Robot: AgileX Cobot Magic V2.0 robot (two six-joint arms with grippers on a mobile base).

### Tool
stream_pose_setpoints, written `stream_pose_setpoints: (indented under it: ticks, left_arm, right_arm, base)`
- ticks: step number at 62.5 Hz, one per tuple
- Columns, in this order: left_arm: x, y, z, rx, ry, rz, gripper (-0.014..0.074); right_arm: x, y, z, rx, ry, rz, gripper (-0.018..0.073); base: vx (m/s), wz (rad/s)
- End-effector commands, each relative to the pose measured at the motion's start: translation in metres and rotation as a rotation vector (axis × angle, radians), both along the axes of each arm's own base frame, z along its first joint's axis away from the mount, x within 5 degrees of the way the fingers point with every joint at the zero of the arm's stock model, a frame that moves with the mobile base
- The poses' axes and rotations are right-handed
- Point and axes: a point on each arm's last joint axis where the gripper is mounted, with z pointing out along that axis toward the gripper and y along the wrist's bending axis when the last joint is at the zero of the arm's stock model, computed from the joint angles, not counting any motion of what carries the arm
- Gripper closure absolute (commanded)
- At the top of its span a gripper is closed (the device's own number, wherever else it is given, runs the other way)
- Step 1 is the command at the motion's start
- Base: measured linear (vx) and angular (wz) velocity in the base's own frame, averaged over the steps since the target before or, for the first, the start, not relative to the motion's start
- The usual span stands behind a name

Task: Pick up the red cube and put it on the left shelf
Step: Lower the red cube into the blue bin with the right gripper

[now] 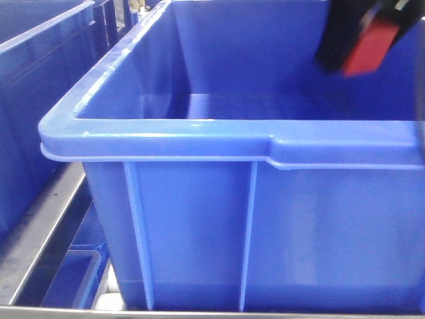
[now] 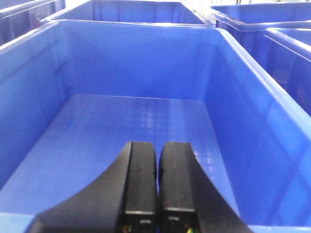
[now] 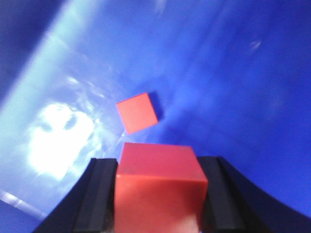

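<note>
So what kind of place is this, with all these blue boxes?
Probably a warehouse or storeroom, though I can't be sure. A big blue plastic bin fills the view, more blue bins stand close beside it, and they seem to sit on a metal rack.

A large blue plastic crate (image 1: 199,232) fills the front view. Its thick rounded rim (image 1: 166,136) catches a soft sheen, and upright ribs run down its outer wall. To the left stands a second blue crate (image 1: 33,80), with a grey metal rail (image 1: 40,232) running between them and a small blue bin (image 1: 73,279) lower down. From the left wrist view, a crate floor (image 2: 141,126) shows a faint grid, with more crates (image 2: 272,19) crowded behind and to the right. In the right wrist view, white glare (image 3: 58,136) spreads over glossy blue plastic.
</note>
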Motion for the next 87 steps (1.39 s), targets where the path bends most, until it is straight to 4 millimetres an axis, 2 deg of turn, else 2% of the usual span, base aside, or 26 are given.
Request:
stream_pose_setpoints:
  ticks: [1,18,35,58,72,77,83,84,87]
  left_arm:
    - [0.0,0.0,-0.002,-0.014,-0.052,0.001,0.0495]
    - [0.0,0.0,-0.002,-0.014,-0.052,0.001,0.0495]
    - [0.0,0.0,-0.002,-0.014,-0.052,0.001,0.0495]
    - [0.0,0.0,-0.002,-0.014,-0.052,0.001,0.0495]
    - [0.0,0.0,-0.002,-0.014,-0.052,0.001,0.0495]
    - [0.0,0.0,-0.002,-0.014,-0.052,0.001,0.0495]
    - [0.0,0.0,-0.002,-0.014,-0.052,0.001,0.0495]
    - [0.0,0.0,-0.002,-0.014,-0.052,0.001,0.0495]
    - [0.0,0.0,-0.002,-0.014,-0.052,0.001,0.0495]
  right_arm:
    - [0.017,0.001,0.013,0.021,-0.067,-0.01,0.0501]
    - [0.068,-0.001,0.003,0.009,-0.046,-0.095,0.0501]
    - [0.102,-0.004,-0.035,-0.033,0.029,-0.14,0.0501]
    - [0.121,0.004,-0.083,-0.081,0.121,-0.136,0.0501]
    - [0.121,0.004,-0.087,-0.091,0.137,-0.138,0.0494]
    - [0.12,0.004,-0.087,-0.094,0.143,-0.14,0.0447]
    - [0.12,0.003,-0.087,-0.099,0.15,-0.142,0.0315]
    - [0.12,0.003,-0.087,-0.101,0.154,-0.143,0.0265]
    - [0.119,0.003,-0.087,-0.106,0.159,-0.144,0.0191]
  base:
    - [0.0,0.0]
    - [0.0,0.0]
    - [0.0,0.0]
    - [0.0,0.0]
    - [0.0,0.0]
    - [0.0,0.0]
    - [0.0,0.0]
    - [0.0,0.0]
    - [0.0,0.0]
